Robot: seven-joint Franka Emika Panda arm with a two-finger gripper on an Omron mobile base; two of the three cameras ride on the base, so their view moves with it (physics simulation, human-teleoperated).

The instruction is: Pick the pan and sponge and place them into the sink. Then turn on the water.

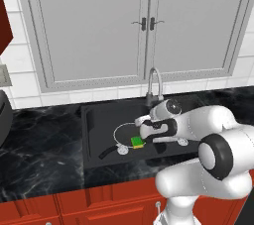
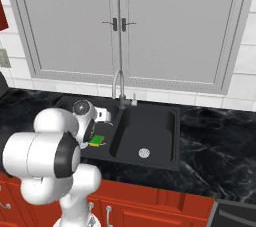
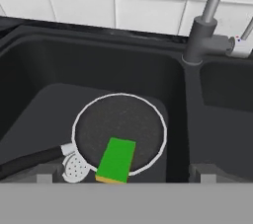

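The pan (image 3: 118,124) lies flat in the left basin of the black sink (image 3: 49,65), its black handle (image 3: 29,161) pointing to the near left. The green and yellow sponge (image 3: 116,160) rests on the pan's near edge, half over the rim. My gripper (image 3: 122,176) hovers just above them, open, its fingertips (image 3: 44,176) wide apart and holding nothing. From the left base the pan (image 1: 124,132) and sponge (image 1: 137,142) sit just left of the gripper (image 1: 144,132). The grey gooseneck faucet (image 3: 207,20) stands behind the divider; no water runs.
The right basin (image 2: 145,136) holds just its silver drain (image 2: 144,152). Black marble counter (image 1: 39,140) flanks the sink on both sides. Grey wall cabinets (image 1: 144,21) hang above the faucet (image 1: 154,83). A dark appliance (image 1: 4,115) stands at the far left.
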